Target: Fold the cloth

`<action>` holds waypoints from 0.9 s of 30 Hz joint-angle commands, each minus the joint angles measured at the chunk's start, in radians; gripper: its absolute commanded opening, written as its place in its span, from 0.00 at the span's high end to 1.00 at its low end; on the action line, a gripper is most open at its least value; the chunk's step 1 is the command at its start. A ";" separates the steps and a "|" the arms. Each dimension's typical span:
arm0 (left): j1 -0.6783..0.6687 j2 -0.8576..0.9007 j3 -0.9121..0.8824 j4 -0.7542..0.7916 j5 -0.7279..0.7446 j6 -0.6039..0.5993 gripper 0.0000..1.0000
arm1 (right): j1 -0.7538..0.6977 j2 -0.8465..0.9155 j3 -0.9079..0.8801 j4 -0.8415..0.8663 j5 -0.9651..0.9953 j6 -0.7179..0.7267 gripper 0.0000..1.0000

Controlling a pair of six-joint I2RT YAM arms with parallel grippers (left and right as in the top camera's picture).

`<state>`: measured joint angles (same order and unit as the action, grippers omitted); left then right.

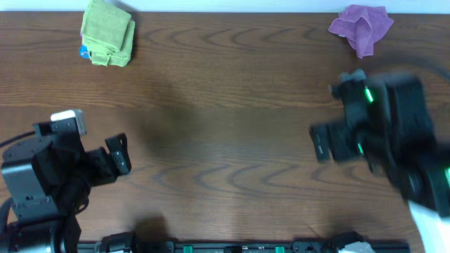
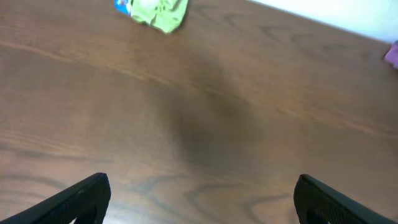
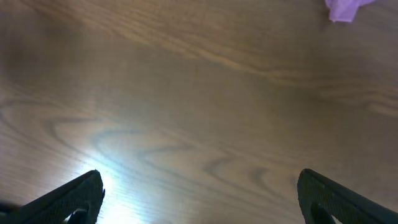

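- While seen overhead: purple cloth (image 1: pixel 362 27) crumpled at worktop's (image 1: pixel 225 105) far right corner, just beyond right end effector (image 1: pixel 334 116); left end effector (image 1: pixel 105 147) well apart.
- Left wrist: spread wide, empty; cloth at right edge.
- Right wrist: spread wide, empty; cloth ahead-right.

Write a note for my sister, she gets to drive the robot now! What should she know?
The left gripper is open and empty, at the front left of the table.
The right gripper is open and empty, over bare wood on the right side.
The green cloth lies at the far left and looks folded, with a blue item peeking out beneath it.
The purple cloth lies at the far right, crumpled and untouched.
Done: perhaps the green one.
Left: fold the purple one, which is nearest the right gripper.
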<state>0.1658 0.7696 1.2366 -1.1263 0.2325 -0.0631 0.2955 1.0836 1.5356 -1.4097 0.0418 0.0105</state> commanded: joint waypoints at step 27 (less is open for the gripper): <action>-0.006 -0.006 -0.010 -0.134 0.003 0.030 0.05 | -0.006 -0.362 -0.210 0.022 0.007 0.037 0.01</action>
<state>0.1658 0.7639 1.2308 -1.2564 0.2329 -0.0444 0.2955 0.7219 1.3319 -1.3872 0.0418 0.0338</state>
